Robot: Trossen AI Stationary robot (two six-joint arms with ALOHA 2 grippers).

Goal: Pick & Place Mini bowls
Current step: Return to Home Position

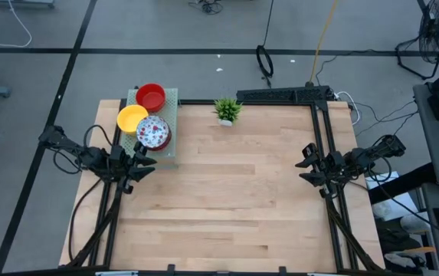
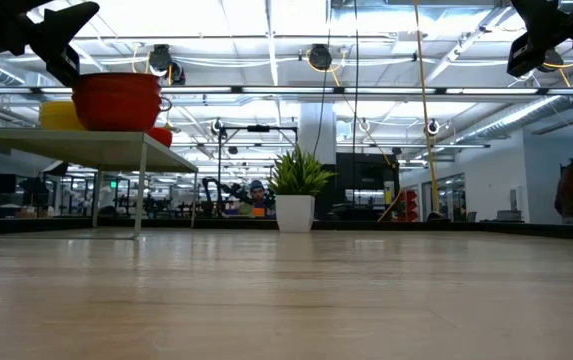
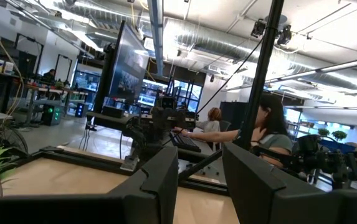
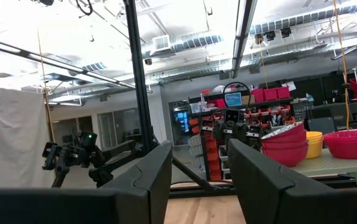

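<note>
The mini bowls stand on a small raised pale-green stand [image 1: 169, 100] at the table's far left corner. They are a red bowl [image 1: 150, 96], a yellow bowl [image 1: 132, 118] and a white floral bowl [image 1: 155, 133] nested on red bowls [image 4: 284, 149]. My left gripper [image 1: 147, 159] hovers open just near of the stand, above the table, with nothing between its fingers [image 3: 166, 180]. At the table's right edge my right gripper [image 1: 306, 162] also hovers open and empty, facing the bowls across the table [image 4: 200, 149].
A small green potted plant [image 1: 227, 110] stands at the middle of the far edge. The wooden tabletop [image 1: 234, 199] lies between the two arms. A black frame [image 1: 322, 130] runs along the table's right and far sides. People sit at desks beyond the table [image 3: 268, 124].
</note>
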